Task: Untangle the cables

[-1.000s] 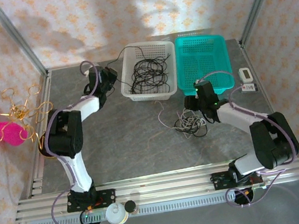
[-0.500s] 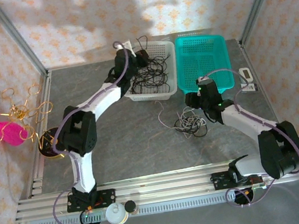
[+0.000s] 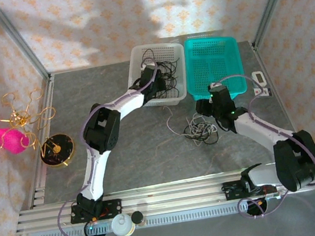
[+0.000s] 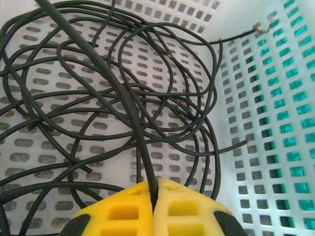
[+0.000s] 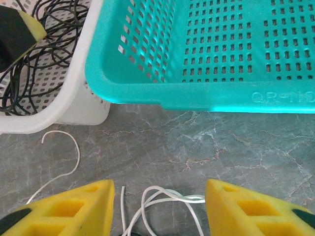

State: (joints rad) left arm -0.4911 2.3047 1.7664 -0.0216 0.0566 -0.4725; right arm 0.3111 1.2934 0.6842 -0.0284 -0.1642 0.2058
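Grey stone tabletop (image 3: 145,155) carries the black-and-white tangle (image 3: 202,129), just beneath the right gripper (image 5: 160,189), whose fingers stand wide apart. Across it, the left gripper (image 4: 153,189) has swung into the white basket (image 3: 161,101) — pinched on a black cable (image 4: 120,98), seemingly one strand freed and sorted.

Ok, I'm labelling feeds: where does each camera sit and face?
Top external: high behind the left arm and right arm, both showing, looking down on the grey table.
Left wrist: over the white perforated plastic basket, facing thin black cables; left hand pinches one.
Right wrist: low, facing the teal plastic basket; right hand open.
All share the white basket.
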